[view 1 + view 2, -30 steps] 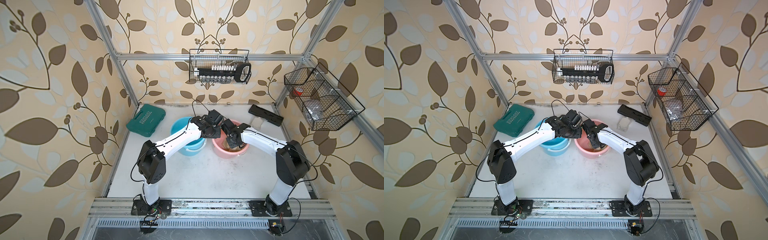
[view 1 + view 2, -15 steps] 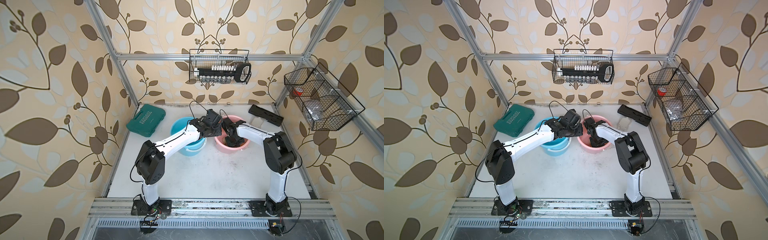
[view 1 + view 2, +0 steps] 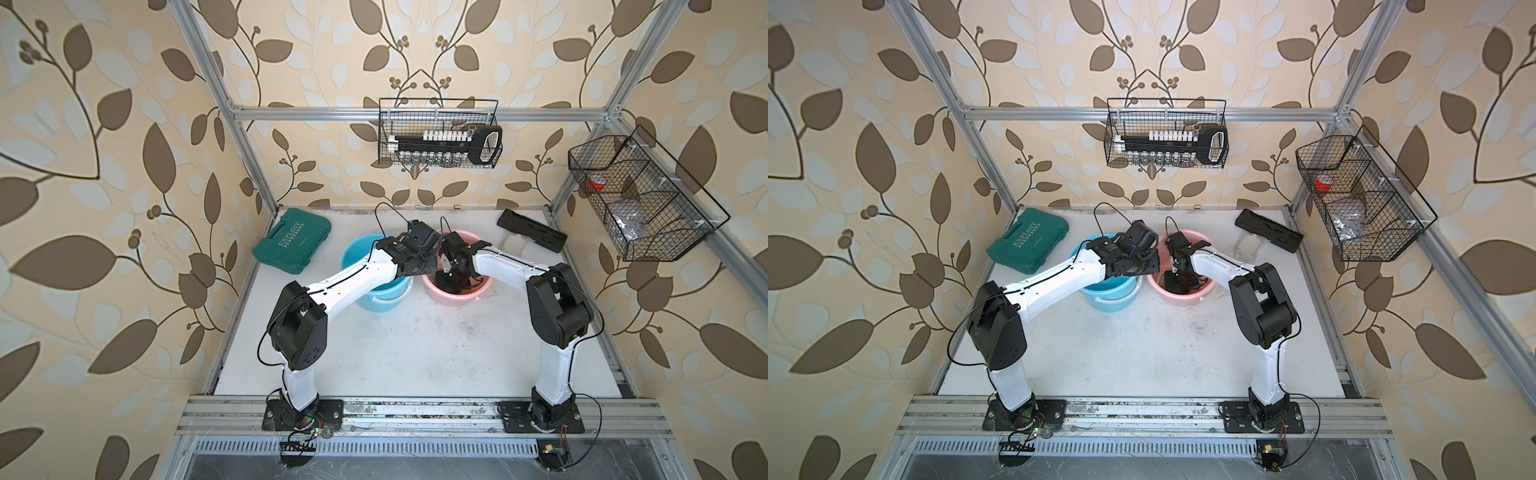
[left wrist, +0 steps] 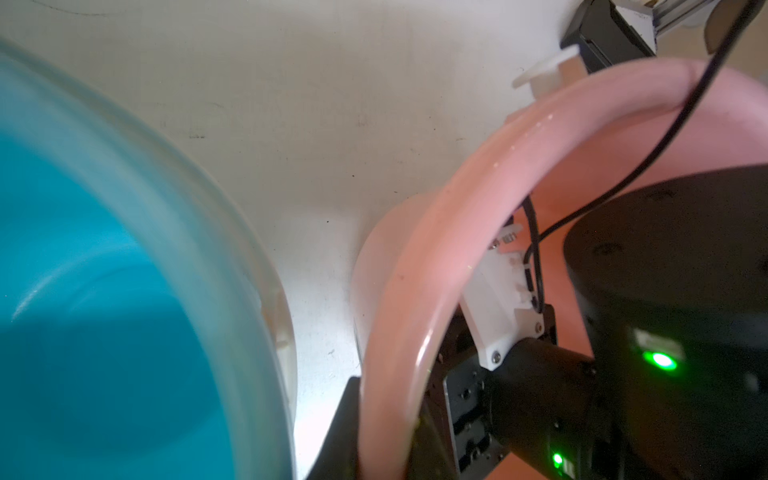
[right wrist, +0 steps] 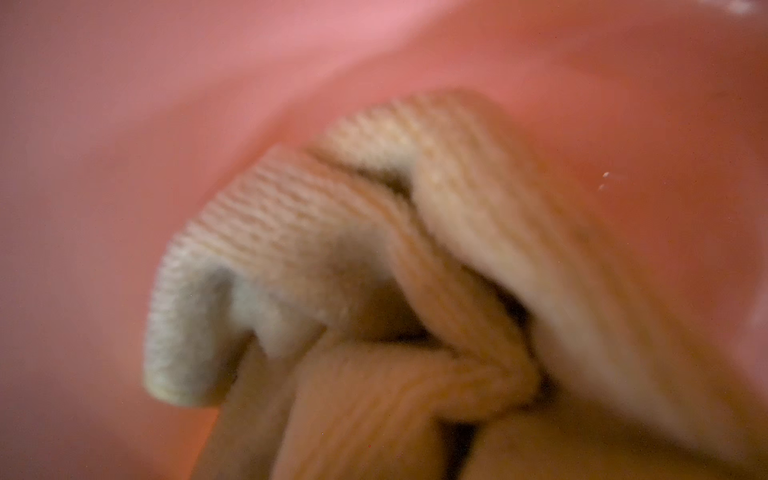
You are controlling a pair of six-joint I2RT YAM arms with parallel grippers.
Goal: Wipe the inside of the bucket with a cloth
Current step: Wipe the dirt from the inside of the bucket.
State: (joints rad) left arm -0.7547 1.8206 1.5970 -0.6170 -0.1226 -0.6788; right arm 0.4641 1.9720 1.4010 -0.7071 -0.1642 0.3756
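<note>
Down inside the pink bucket (image 3: 457,297), the right gripper (image 3: 455,275) is closed tight. The cloth (image 5: 374,270) bunches out of it against the wall, and folds hide the jaws. The left gripper (image 4: 386,432) pinches the rim, one finger outside and one inside, almost fully closed.

A hard sideways stroke could drag the rim out of that pinch, and the bucket would then tip or skid. The cloth is only gathered, so friction on the wall could pull it loose and leave bare fingers scraping plastic. Both wrists crowd the same side of the rim and could knock together on a wide sweep. The right arm's cable (image 4: 665,137) crosses the rim and might snag.

The blue bucket (image 3: 380,301) stands just beside, with a narrow strip of table (image 3: 415,353) between them, so there is little room that way. Nearer the arm bases the table is open. The green case (image 3: 293,241) and black tray (image 3: 532,230) lie well apart, towards the back.
</note>
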